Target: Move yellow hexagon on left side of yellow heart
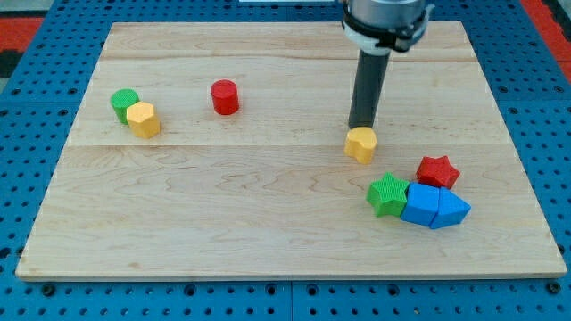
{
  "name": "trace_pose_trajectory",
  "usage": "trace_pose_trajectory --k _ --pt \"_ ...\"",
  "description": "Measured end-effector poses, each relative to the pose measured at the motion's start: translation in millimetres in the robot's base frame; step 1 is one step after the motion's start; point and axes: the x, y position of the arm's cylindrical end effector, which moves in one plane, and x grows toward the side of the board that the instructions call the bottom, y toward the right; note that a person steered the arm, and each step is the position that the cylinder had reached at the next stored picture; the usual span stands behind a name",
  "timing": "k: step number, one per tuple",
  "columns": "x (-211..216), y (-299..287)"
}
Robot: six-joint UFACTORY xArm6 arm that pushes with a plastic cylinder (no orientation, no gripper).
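The yellow hexagon (143,119) sits at the view's left, touching a green cylinder (125,104) on its upper left. The yellow heart (361,144) lies right of the board's centre. My tip (361,127) is right at the heart's top edge, seemingly touching it, and far to the right of the hexagon. The dark rod rises straight up from there to the arm at the view's top.
A red cylinder (225,96) stands in the upper left-centre. At the lower right lies a cluster: a green star (389,193), a red star (437,171), a blue cube (419,205) and a second blue block (451,210). The wooden board (268,241) ends near the view's edges.
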Motion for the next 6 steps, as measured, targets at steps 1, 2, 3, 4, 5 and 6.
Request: trace_pose_trajectory --k 1,2,3,4,5,6 --pt "-17.0 -14.6" --pt "6.6 -10.7" --pt "30.3 -3.8" --pt "33.3 -21.9" --pt "42.7 -55.2" --pt "56.7 6.9"
